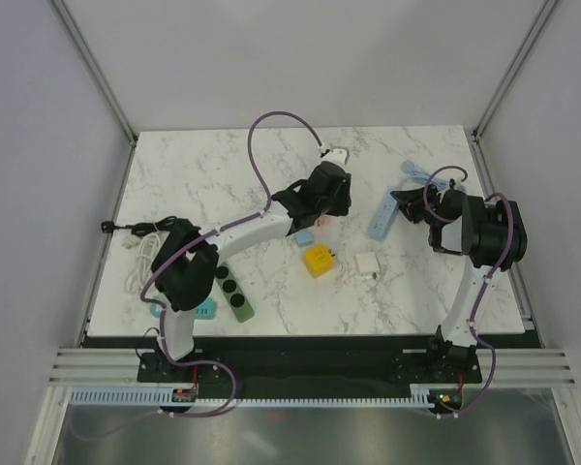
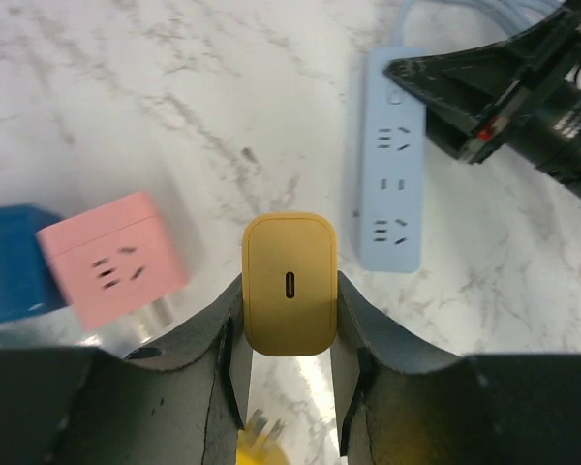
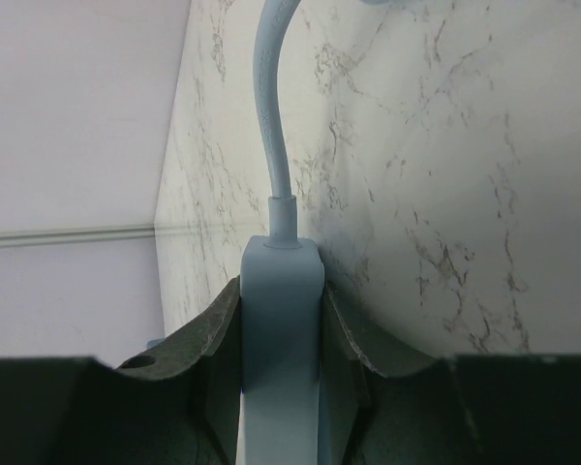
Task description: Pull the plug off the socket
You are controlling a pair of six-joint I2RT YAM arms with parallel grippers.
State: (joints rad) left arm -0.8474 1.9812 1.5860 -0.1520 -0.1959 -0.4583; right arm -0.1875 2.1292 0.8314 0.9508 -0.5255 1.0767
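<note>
So the mustard-yellow rounded plug (image 2: pixel 290 284) with the oval port is clamped between the left gripper (image 2: pixel 289 325) fingers, bottom centre of the left wrist view. It's apart from the pale blue power strip (image 2: pixel 391 160) to its upper right. Right gripper (image 3: pixel 281 329) is squeezed onto that strip's cable end. Pink cube socket (image 2: pixel 111 257) and a blue block (image 2: pixel 10 262) sit at left on the white marble table (image 2: pixel 174 97).
</note>
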